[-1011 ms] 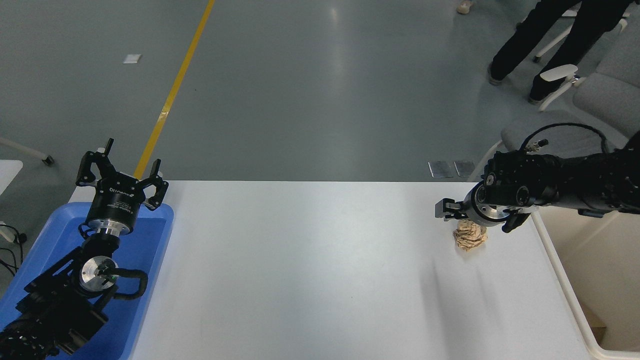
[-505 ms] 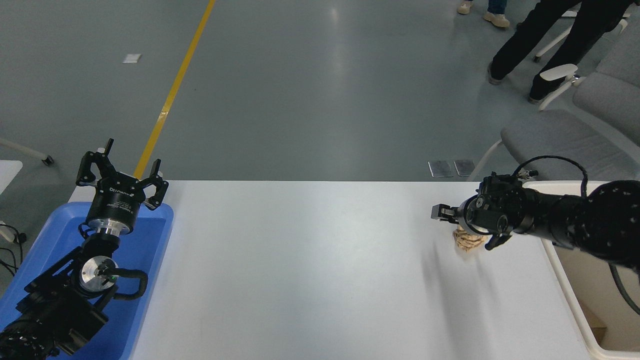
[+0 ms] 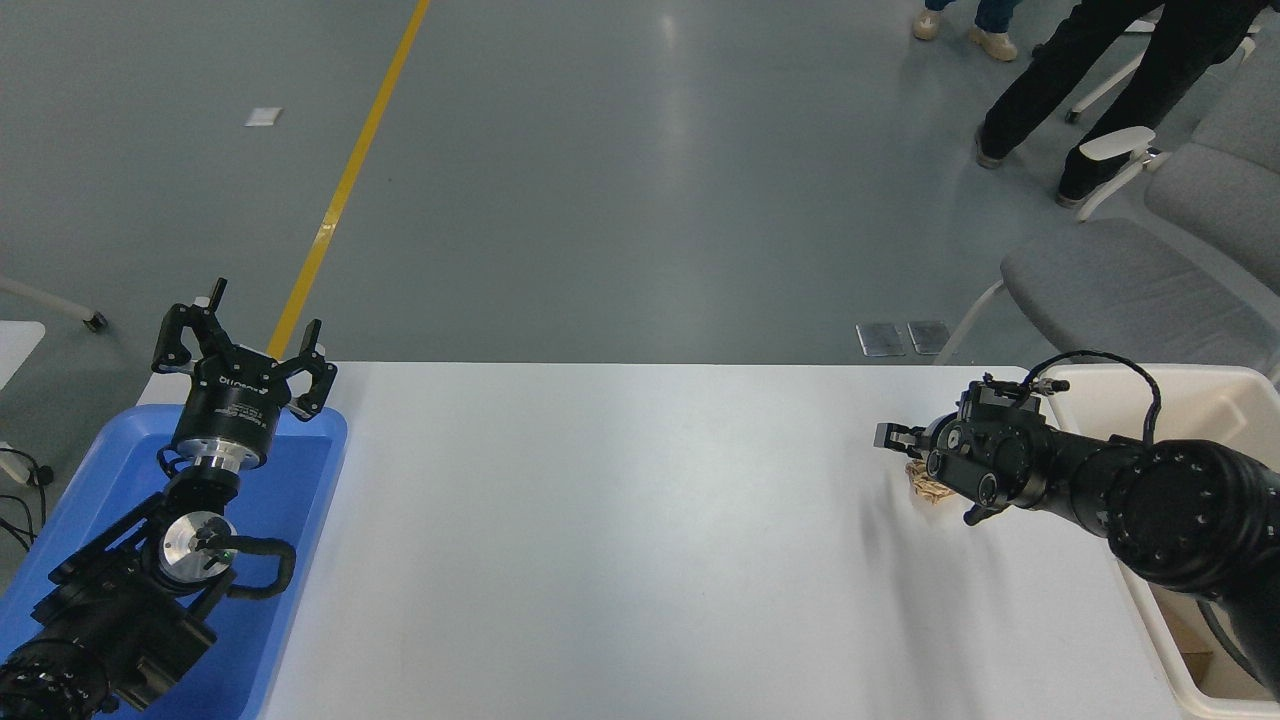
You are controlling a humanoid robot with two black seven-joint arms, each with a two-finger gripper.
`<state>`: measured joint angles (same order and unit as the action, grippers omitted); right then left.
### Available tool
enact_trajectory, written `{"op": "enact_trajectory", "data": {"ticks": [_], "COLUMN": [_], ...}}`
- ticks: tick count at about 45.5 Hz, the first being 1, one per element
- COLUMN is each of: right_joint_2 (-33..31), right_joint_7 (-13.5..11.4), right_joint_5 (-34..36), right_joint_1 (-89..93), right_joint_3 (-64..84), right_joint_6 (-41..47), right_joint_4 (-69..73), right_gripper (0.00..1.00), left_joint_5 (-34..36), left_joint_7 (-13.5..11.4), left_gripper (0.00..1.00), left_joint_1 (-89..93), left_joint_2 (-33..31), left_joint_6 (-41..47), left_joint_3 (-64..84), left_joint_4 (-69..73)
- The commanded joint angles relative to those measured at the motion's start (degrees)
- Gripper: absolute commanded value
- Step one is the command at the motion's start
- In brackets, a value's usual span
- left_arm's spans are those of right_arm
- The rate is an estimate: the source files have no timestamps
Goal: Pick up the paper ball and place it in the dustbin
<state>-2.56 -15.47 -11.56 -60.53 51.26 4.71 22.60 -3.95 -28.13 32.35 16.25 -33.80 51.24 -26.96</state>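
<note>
The paper ball [image 3: 926, 488] lies on the white table [image 3: 620, 520] near its right end; only a small tan edge shows under my right gripper. My right gripper [image 3: 930, 476] is low over the ball, open, with one finger at the ball's far left and the other at its near right. The dustbin [image 3: 1200, 381], cream-white with a thick rim, stands just beyond the table's right edge, partly hidden by my right arm. My left gripper [image 3: 240, 345] is open and empty, parked at the lower left.
A shallow blue tray [image 3: 300, 470] sits under the left arm at the table's left end. Grey chairs [image 3: 1130, 280] stand behind the dustbin. A person's legs [image 3: 1060, 80] are on the floor at the top right.
My right arm has lowered and swung toward the camera, bringing the gripper down over the paper ball, which is now mostly hidden. More of the dustbin's far rim shows. The left arm has not moved.
</note>
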Motion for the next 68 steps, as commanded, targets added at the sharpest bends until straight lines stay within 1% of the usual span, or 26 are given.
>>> {"op": "enact_trajectory", "data": {"ticks": [1,6,9,15,26,29,33,39,43,47,48,54,60,68], "right_joint_2": [0.8,0.8,0.8,1.3,1.3,1.3,1.2,1.1,1.0,1.0,1.0,0.9,-0.5,-1.0], "right_joint_7": [-0.1,-0.1,-0.1,-0.1,0.0,0.0,-0.1,-0.1,-0.1,-0.1,-0.1,-0.3,-0.8,-0.8], "right_joint_5": [-0.4,-0.5,-0.5,-0.5,-0.4,-0.3,0.0,0.2,0.4,0.5,0.5,0.6,0.6,0.6], "right_joint_1": [1.6,1.9,2.3,3.3,5.3,5.3,5.3,5.2,5.2,5.2,5.2,4.8,4.4,2.1], "right_joint_3": [-0.2,-0.1,0.0,0.1,-0.1,-0.3,-0.7,-1.0,-1.0,-1.1,-1.1,-1.2,-3.5,-4.5], "right_joint_6": [-1.7,-1.9,-1.9,-1.9,-3.3,-4.0,-4.3,-4.4,-4.4,-4.4,-4.4,-4.4,-4.3,-4.3], "right_joint_4": [-1.8,-1.9,-2.3,-2.9,-4.0,-4.0,-4.0,-4.0,-3.6,-3.4,-3.3,-3.2,-2.6,2.4], "right_gripper": [0.94,0.93,0.91,0.90,0.62,0.57,0.43,0.28,0.11,0.01,0.00,0.00,0.00,0.00], "left_joint_5": [0.0,0.0,0.0,0.0,0.0,0.0,0.0,0.0,0.0,0.0,0.0,0.0,0.0,0.0], "left_joint_7": [0.0,0.0,0.0,0.0,0.0,0.0,0.0,0.0,0.0,0.0,0.0,0.0,0.0,0.0], "left_gripper": [0.99,0.99,0.99,0.99,0.99,0.99,0.99,0.99,0.99,0.99,0.99,0.99,0.99,0.99], "left_joint_1": [0.0,0.0,0.0,0.0,0.0,0.1,0.0,0.1,0.0,0.0,0.0,0.1,0.1,0.1], "left_joint_2": [-0.1,-0.1,0.0,0.0,0.0,0.0,0.0,0.0,0.0,0.0,0.0,0.0,0.0,-0.1], "left_joint_6": [0.0,0.0,0.0,0.0,0.0,0.0,0.0,0.0,0.0,0.0,0.0,0.0,0.0,0.0], "left_joint_3": [0.0,0.0,0.0,0.0,0.0,0.0,0.0,0.0,0.0,0.0,0.0,0.0,0.0,0.0], "left_joint_4": [0.1,0.1,0.0,0.0,0.1,0.1,0.0,0.0,0.0,0.0,0.1,0.0,0.1,0.1]}}
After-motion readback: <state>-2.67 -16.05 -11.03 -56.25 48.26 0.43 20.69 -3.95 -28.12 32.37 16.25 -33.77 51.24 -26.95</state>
